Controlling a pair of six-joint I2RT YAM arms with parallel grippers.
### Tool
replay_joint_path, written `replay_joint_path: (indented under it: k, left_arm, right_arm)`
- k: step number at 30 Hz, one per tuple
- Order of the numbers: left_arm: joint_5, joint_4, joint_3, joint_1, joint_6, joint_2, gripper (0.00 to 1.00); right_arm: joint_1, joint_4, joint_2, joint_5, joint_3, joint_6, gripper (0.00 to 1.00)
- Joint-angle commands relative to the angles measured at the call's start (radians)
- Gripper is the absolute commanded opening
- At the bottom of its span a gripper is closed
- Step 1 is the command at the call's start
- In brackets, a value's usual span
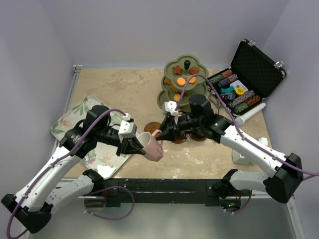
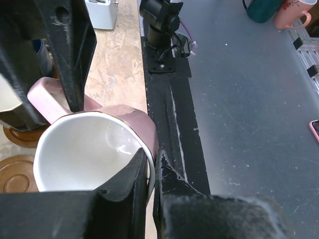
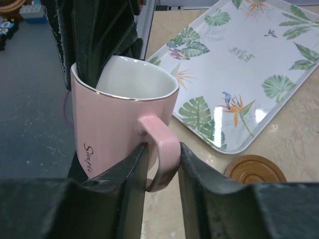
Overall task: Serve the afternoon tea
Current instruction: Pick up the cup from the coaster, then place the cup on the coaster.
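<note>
From above, the left gripper point(image 1: 133, 145) is clenched on the rim of the pink cup point(image 1: 152, 148). It holds the cup off the table at the near middle, between the two arms and tipped on a slant. The right gripper point(image 1: 163, 133) reaches in from the far right to the handle side. To me this looks like a hand-over, so the cup can go across to the brown saucers point(image 1: 180, 139) lying under the right arm. Beyond them the olive-green stand point(image 1: 175, 97) carries orange and brown biscuits point(image 1: 191, 79) on its tiers. The open black case point(image 1: 255, 67) at far right holds rows of chips. The leaf-patterned tray point(image 1: 74, 118) sits at the left.

In the left wrist view, one finger is inside the cup point(image 2: 84, 149) and one outside, with the wall pinched between them. The left gripper point(image 2: 152, 167) grips at the rim, which leaves the handle point(image 2: 44, 97) free for the other arm. The cup has nothing in it, just a white inside. Two saucers point(image 2: 15, 174) lie beside it on the table.

In the right wrist view, the right gripper point(image 3: 162, 169) straddles the handle point(image 3: 160, 144), with its jaws hard up against either side. I cannot tell whether they truly bite yet. The cup point(image 3: 112, 124) is upright here and empty. The tray point(image 3: 219, 64) is behind it and one saucer point(image 3: 254, 171) lies below.
</note>
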Motion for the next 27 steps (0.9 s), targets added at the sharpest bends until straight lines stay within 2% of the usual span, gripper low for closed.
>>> replay_joint_path:
  k: [1,5,6,10,11,13,14,19,21,24,27]
  left_arm:
    - [0.045,0.101,0.063,-0.005,0.03,-0.008,0.0]
    - [-0.023,0.131,0.06,-0.005,-0.008,-0.01,0.0]
    - [-0.059,0.14,0.061,-0.005,-0.024,-0.013,0.02]
    - [-0.308,0.18,0.067,-0.005,-0.099,-0.036,0.63]
    - [-0.372,0.189,0.069,-0.005,-0.123,-0.048,0.87]
    - [-0.474,0.2,0.075,-0.004,-0.154,-0.065,0.97]
    - [-0.504,0.203,0.081,-0.004,-0.169,-0.072,1.0]
    - [-0.681,0.238,0.11,0.002,-0.3,-0.057,1.0]
    - [-0.736,0.236,0.133,0.007,-0.418,-0.011,1.0]
    - [-0.776,0.229,0.178,0.013,-0.537,0.055,1.0]
    - [-0.785,0.229,0.211,0.018,-0.581,0.09,1.0]
  right_arm:
    - [0.037,0.001,0.025,-0.086,0.061,-0.004,0.29]
    - [0.073,-0.023,0.059,-0.031,0.081,-0.019,0.03]
    - [0.071,-0.01,0.051,0.002,0.077,-0.007,0.0]
    - [0.071,0.177,-0.058,0.202,0.011,0.081,0.0]
    - [0.071,0.229,-0.096,0.269,-0.012,0.1,0.0]
    - [0.073,0.335,-0.166,0.392,-0.067,0.131,0.0]
    - [0.071,0.364,-0.194,0.441,-0.092,0.137,0.0]
    - [0.079,0.458,-0.274,0.613,-0.188,0.116,0.0]
    - [0.103,0.497,-0.294,0.7,-0.233,0.092,0.0]
    - [0.159,0.55,-0.312,0.779,-0.27,0.053,0.0]
    - [0.169,0.589,-0.319,0.804,-0.294,0.052,0.0]
